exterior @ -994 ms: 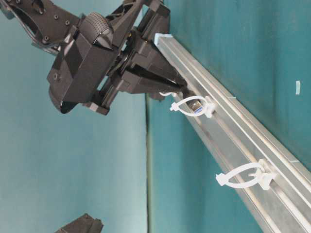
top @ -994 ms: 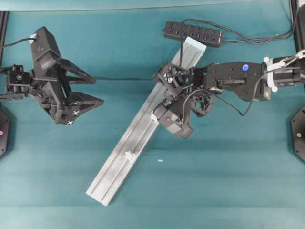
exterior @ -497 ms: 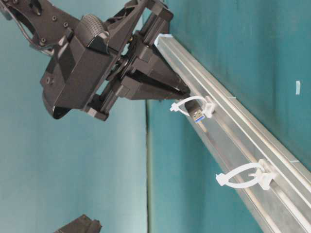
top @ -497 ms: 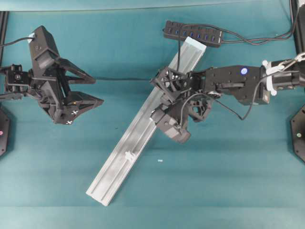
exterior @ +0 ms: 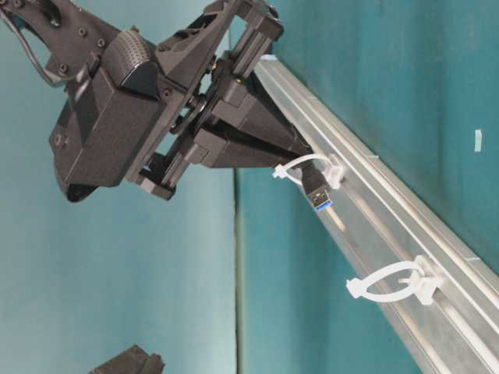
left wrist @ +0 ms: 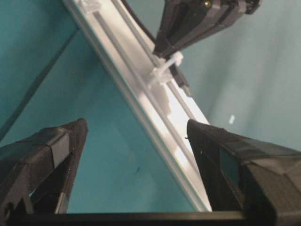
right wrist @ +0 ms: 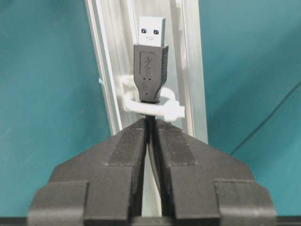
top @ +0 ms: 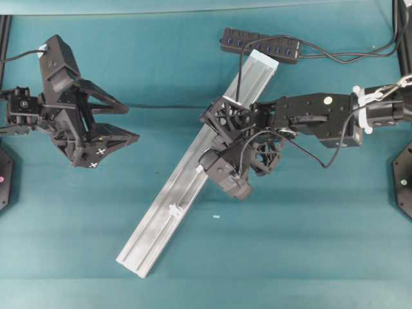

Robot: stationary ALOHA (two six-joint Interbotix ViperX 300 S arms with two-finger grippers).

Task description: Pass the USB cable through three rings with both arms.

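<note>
Since a second ago the slim black, metal-tipped plug of the thin black USB cable [right wrist: 151, 56] has pushed further through the small whitish translucent plastic ring [right wrist: 153, 104] clipped to the long grooved silver aluminium rail [top: 187, 180]; its black body now sits past the loop, where before only the metal tip lay inside. That judges as the ring's threading nearly done, with the next whitish ring [exterior: 394, 282] further down the rail not yet reached.

The plug's long axis runs almost along the rail, metal end leading toward the rail's near, lower end and tilted slightly down off the groove in the table-level view. Behind the loop, the right hand [right wrist: 151, 129] has its black fingers pressed together, pinching the cord just behind the plug.

Well apart above the teal worktop [top: 290, 244], the left hand [top: 132, 122] is spread wide and holds nothing. A black multi-port hub [top: 261, 45] lies by the rail's far end.
</note>
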